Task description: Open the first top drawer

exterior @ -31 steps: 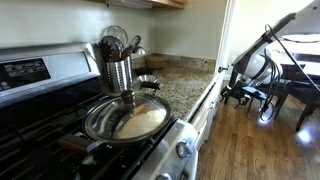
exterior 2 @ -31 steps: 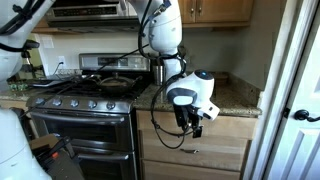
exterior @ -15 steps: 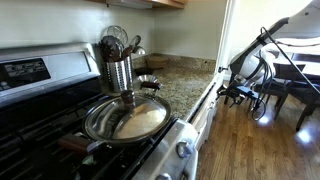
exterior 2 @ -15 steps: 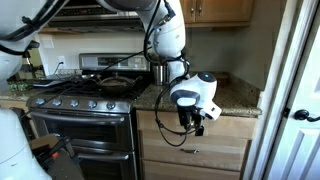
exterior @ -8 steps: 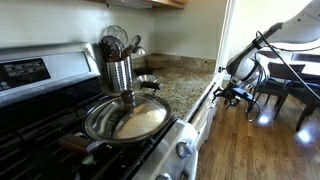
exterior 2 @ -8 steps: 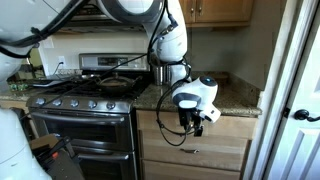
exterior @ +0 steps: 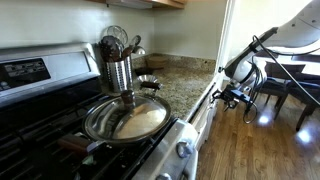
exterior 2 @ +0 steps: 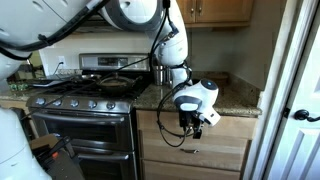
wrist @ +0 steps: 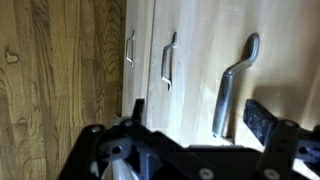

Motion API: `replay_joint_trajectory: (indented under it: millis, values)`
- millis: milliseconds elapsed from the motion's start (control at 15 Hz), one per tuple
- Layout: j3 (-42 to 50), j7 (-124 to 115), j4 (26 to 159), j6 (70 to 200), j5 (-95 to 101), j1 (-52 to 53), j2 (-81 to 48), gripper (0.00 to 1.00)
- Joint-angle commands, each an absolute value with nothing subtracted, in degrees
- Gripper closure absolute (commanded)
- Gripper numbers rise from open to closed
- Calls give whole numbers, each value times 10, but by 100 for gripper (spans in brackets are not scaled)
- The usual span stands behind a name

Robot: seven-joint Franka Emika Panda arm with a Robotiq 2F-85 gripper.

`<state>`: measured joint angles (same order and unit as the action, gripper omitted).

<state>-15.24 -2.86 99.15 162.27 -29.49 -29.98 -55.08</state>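
Observation:
The first top drawer [exterior 2: 232, 127] sits shut just under the granite counter, right of the stove; its front looks light wood here, and its inside is hidden. It is seen edge-on in an exterior view [exterior: 208, 104]. My gripper [exterior 2: 197, 124] hangs in front of that drawer and also shows in an exterior view [exterior: 229, 97]. In the wrist view the gripper [wrist: 196, 108] is open, and the drawer's metal bar handle [wrist: 234, 85] lies between its two fingers, not clamped.
A steel stove [exterior 2: 80, 120] with a frying pan [exterior: 128, 118] stands beside the drawers. A utensil holder [exterior: 118, 68] stands on the counter [exterior: 180, 85]. Lower drawer handles [wrist: 167, 60] show below. A white door frame [exterior 2: 285, 90] bounds one side. The floor is wooden [exterior: 260, 150].
The arm has swung in toward the cabinet. The gripper has moved closer to the top drawer front and stays open.

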Motion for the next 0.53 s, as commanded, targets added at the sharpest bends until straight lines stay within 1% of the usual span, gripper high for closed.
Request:
replay_joint_trajectory:
  millis: [0, 200, 467]
  values:
    - [-154, -28, 971, 1611, -318, -297, -563, 0]
    - [-162, -19, 962, 1616, -322, -302, -572, 0]
    - [-145, -34, 960, 1611, -318, -288, -573, 0]
